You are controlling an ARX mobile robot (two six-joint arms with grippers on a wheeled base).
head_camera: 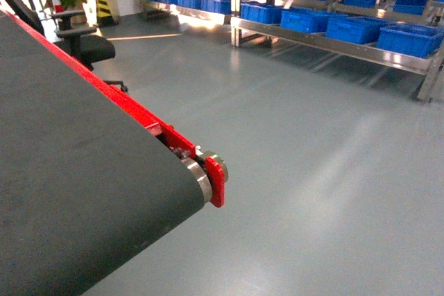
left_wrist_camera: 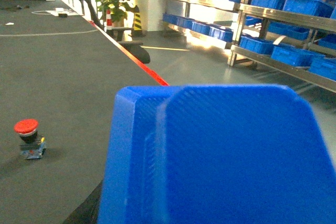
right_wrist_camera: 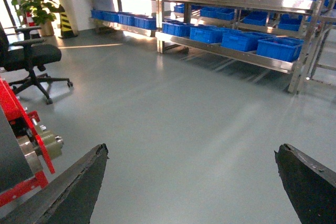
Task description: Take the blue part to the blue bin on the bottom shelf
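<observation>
Left gripper state can't be told; blue part (left_wrist_camera: pixel 220 156) fills its view. Right gripper (right_wrist_camera: pixel 191 182) gapes empty. The far-off bottom shelf (head_camera: pixel 333 44) risks a drop in transit.

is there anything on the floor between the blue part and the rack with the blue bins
Nothing visible: the blue part fills the left wrist view, and bare grey floor runs to the bottom shelf.

Head camera looks down over the conveyor belt (head_camera: pixel 76 192) end toward the far rack (head_camera: pixel 333 39). Left wrist camera sits close behind a blue part (left_wrist_camera: pixel 220 156), facing that rack. Right wrist camera hangs low beside the belt end, sharing rack and floor (right_wrist_camera: pixel 184 114).
</observation>
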